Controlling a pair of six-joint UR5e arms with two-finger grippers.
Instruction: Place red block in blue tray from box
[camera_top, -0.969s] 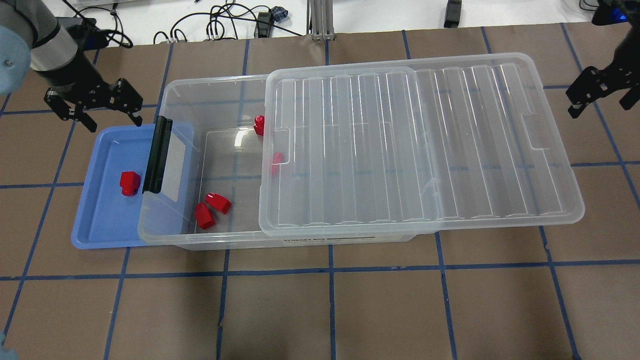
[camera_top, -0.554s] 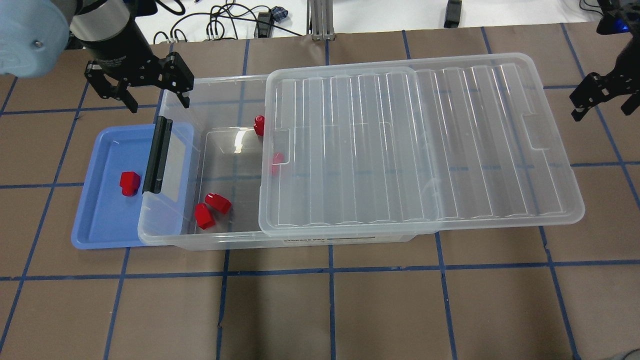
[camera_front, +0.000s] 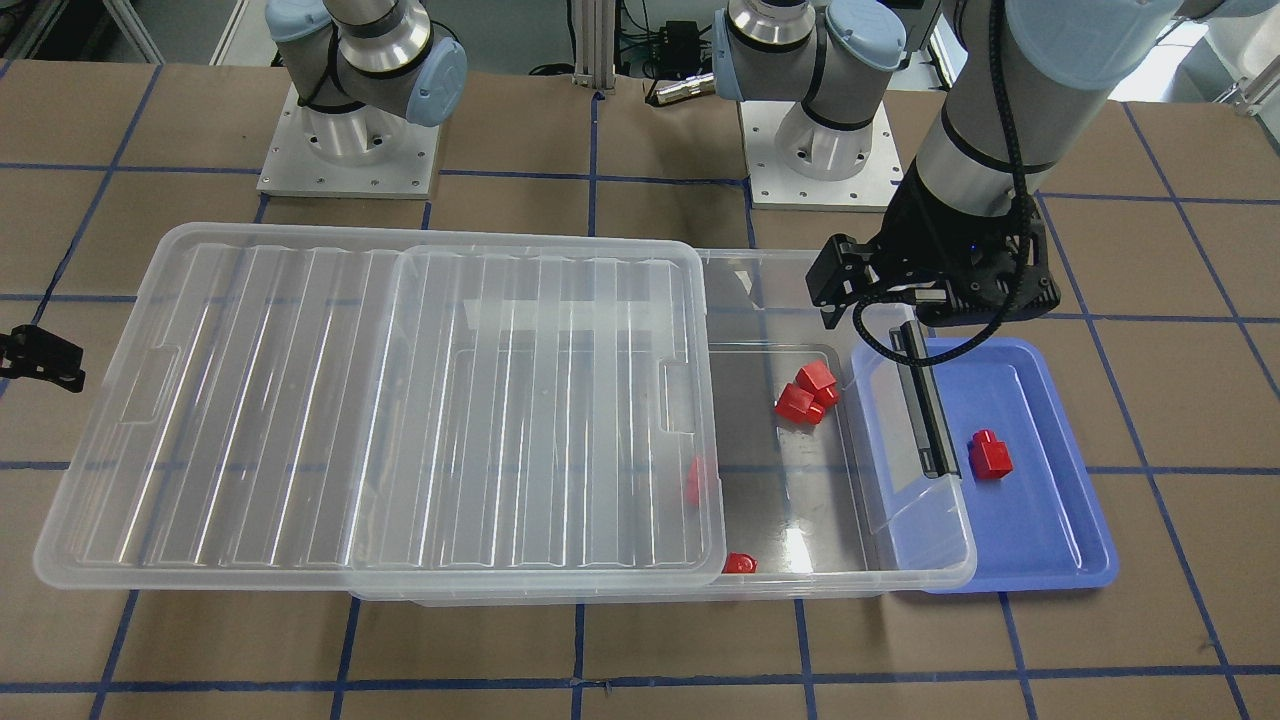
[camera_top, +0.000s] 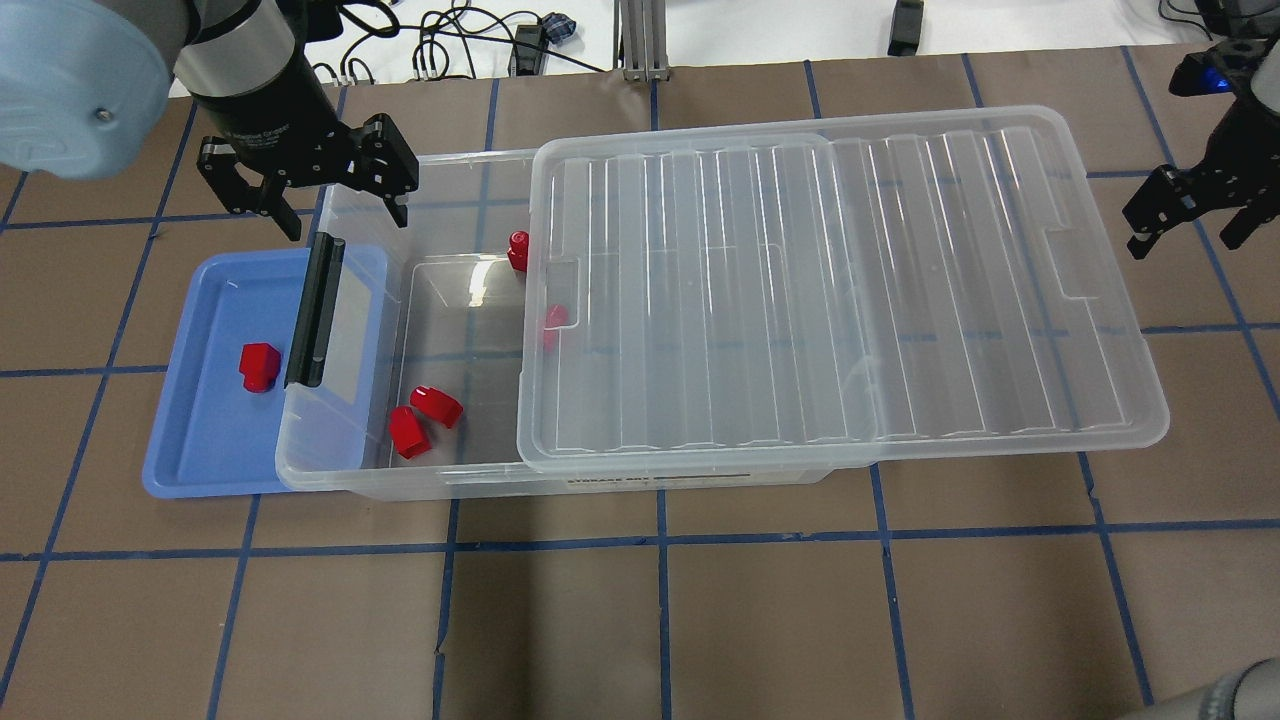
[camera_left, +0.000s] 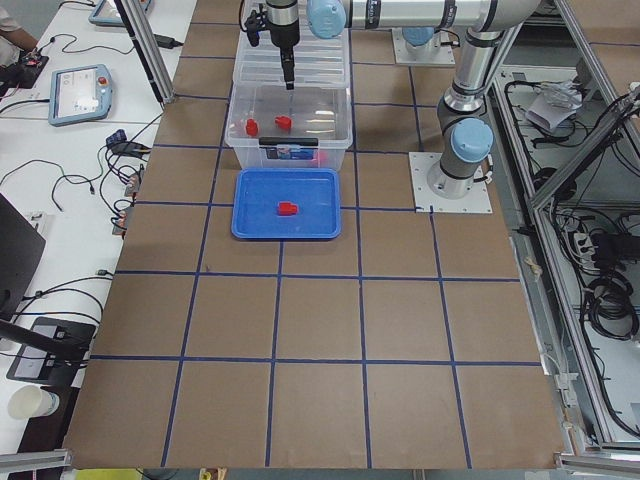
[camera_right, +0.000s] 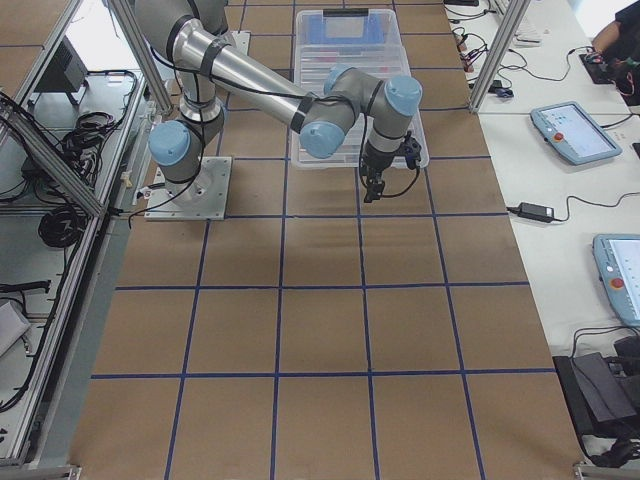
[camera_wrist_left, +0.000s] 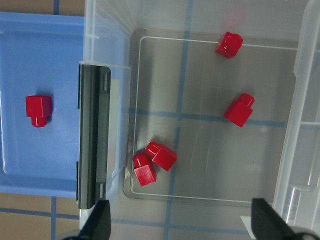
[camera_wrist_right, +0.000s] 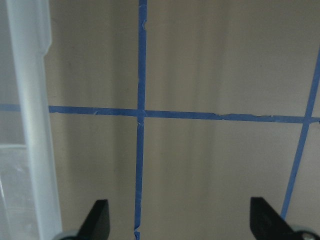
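Table (camera_top: 660, 620): L hand (camera_top: 345, 225) above box (camera_top: 470, 345) corner

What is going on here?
One red block already lies in the blue tray; four others lie in the box, its lid slid partly aside. The left gripper hovers open and empty above the box's uncovered end. The right gripper hangs open beside the lid.
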